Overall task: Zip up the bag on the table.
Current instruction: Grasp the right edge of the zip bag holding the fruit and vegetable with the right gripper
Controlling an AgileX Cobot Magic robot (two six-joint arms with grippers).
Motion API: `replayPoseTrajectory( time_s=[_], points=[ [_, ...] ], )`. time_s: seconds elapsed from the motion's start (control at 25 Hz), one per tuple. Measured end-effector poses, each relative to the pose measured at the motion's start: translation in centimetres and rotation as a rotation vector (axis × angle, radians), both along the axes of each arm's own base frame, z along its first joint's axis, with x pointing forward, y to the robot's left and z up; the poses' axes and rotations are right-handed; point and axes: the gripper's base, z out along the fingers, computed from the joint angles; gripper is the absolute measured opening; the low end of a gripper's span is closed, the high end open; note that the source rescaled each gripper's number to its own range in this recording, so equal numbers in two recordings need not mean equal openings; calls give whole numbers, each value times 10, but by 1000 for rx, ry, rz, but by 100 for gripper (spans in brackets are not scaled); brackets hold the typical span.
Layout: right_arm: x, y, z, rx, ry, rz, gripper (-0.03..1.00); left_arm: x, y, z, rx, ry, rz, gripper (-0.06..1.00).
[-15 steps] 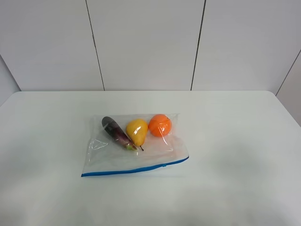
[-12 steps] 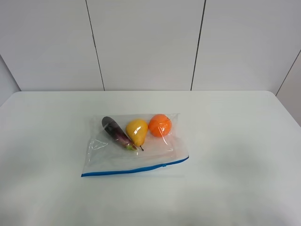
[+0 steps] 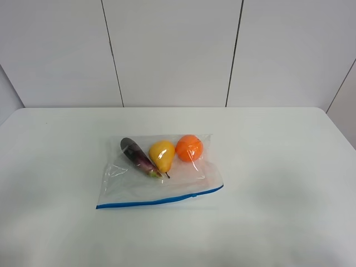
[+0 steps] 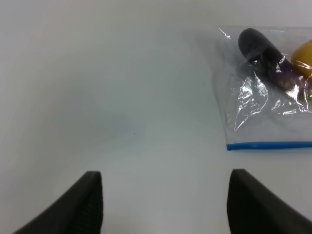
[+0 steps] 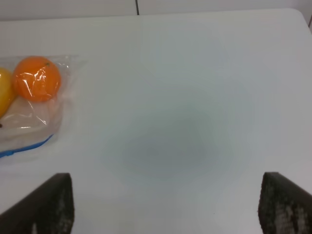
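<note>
The clear bag (image 3: 183,181) lies flat near the middle of the white table (image 3: 278,167). A purple eggplant (image 3: 137,156), a yellow pear (image 3: 162,155) and an orange (image 3: 189,147) show through it. Its blue zipper strip (image 3: 158,199) runs along the near edge. Neither gripper shows in the exterior high view. The left gripper (image 4: 163,207) is open above bare table, with the bag's corner (image 4: 258,117) and strip end (image 4: 268,145) off to one side. The right gripper (image 5: 165,207) is open above bare table, with the orange (image 5: 36,79) and strip end (image 5: 24,146) off to one side.
A white panelled wall (image 3: 172,53) stands behind the table's far edge. The table's rounded corners show at the far left and far right. Nothing but the bag lies on the tabletop.
</note>
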Motion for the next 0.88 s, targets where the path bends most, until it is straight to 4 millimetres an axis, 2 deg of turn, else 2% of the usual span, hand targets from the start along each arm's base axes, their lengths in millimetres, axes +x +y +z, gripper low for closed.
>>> replayPoseTrajectory(
  time_s=[0.88],
  points=[
    [0,0,0,0,-1,0,94,0,0,0,0,0,0,83]
  ],
)
